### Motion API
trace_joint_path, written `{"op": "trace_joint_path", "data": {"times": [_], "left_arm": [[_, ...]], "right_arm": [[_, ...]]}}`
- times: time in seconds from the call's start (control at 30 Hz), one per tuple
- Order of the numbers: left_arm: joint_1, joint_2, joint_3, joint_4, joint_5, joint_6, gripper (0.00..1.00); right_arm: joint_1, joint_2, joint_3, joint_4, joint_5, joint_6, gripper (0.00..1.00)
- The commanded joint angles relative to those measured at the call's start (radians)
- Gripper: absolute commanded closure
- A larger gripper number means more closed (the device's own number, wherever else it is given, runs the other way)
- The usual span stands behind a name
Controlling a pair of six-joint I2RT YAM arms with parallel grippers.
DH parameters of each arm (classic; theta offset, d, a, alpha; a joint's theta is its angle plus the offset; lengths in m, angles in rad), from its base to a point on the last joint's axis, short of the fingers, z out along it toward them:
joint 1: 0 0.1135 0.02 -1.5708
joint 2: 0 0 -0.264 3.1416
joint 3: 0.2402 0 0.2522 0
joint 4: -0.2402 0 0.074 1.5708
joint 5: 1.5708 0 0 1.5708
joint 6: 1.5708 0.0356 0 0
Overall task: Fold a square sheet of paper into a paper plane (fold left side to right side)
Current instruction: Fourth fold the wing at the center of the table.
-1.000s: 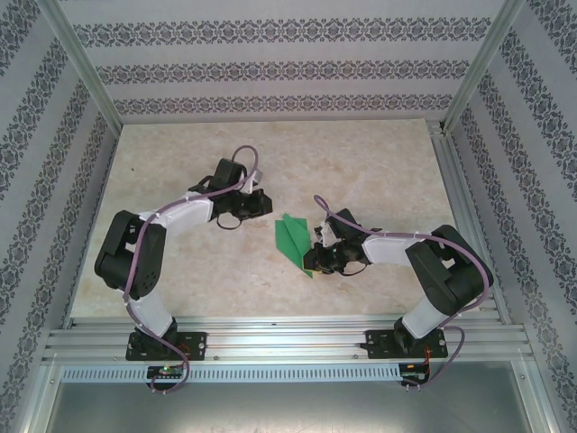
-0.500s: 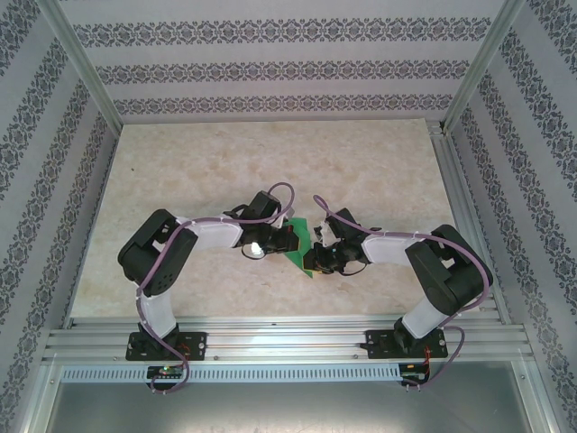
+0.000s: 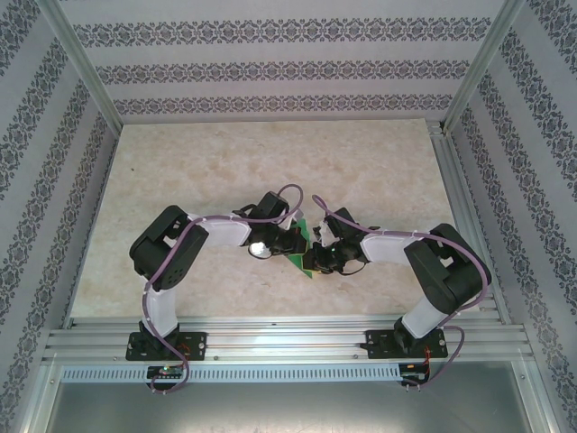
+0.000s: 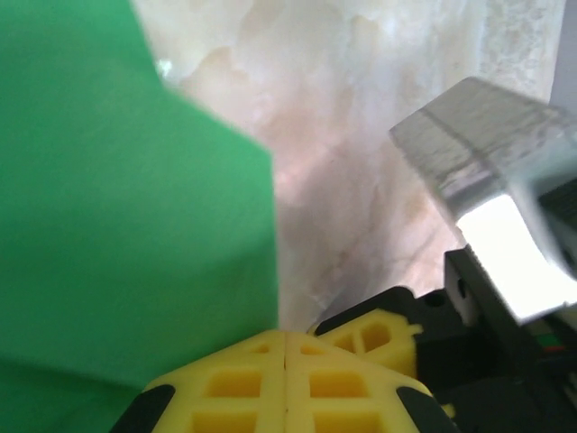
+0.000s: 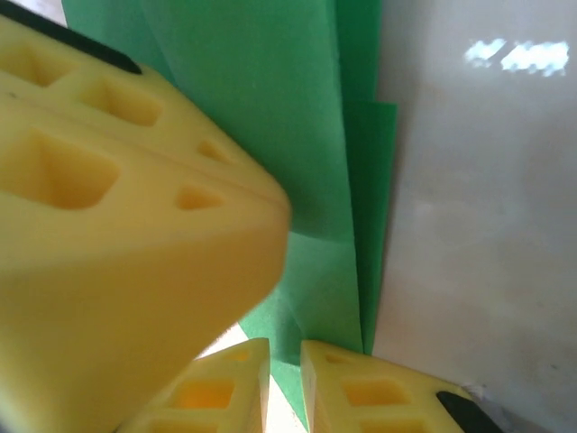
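Observation:
The square sheet of paper [image 3: 304, 267] is bright green and lies folded into layers at the table's middle, mostly hidden under both grippers. My left gripper [image 3: 296, 240] is shut, its yellow fingertips meeting at the paper's [image 4: 135, 225] right edge with nothing seen between them [image 4: 287, 336]. My right gripper [image 3: 317, 255] comes in from the right. Its jaws [image 5: 284, 356] are slightly apart on the green paper [image 5: 270, 108]. The left gripper's yellow fingers [image 5: 117, 207] hang close above that paper, right beside the right gripper's finger [image 4: 374, 338].
The marble-patterned table [image 3: 225, 153] stretches bare to the back and left. Patterned walls [image 3: 270, 68] close in three sides, and aluminium rails [image 3: 270, 338] run along the near edge by the arm bases.
My left arm has swung right from beside the paper to over it, meeting the right gripper and covering most of the green. The right arm has not moved.

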Motion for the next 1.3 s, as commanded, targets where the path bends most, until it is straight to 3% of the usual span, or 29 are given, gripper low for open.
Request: {"op": "trace_joint_path", "data": {"times": [0.0,0.27,0.53,1.0,1.27], "left_arm": [[-0.013,0.035,0.033,-0.033,0.002,0.029,0.94],[0.003,0.069,0.033,-0.089,-0.045,0.019,0.94],[0.090,0.052,0.001,-0.065,-0.092,0.066,0.93],[0.282,0.221,0.249,-0.160,-0.098,0.206,0.91],[0.344,0.311,0.390,-0.215,-0.098,0.233,0.90]], "right_arm": [[0.031,0.077,-0.057,-0.144,0.111,-0.014,0.81],[0.031,0.076,-0.054,-0.158,0.118,-0.017,0.81],[0.032,0.087,-0.055,-0.172,0.123,-0.027,0.81],[0.037,0.093,-0.054,-0.171,0.113,-0.033,0.81],[0.041,0.084,-0.057,-0.166,0.114,-0.026,0.81]]}}
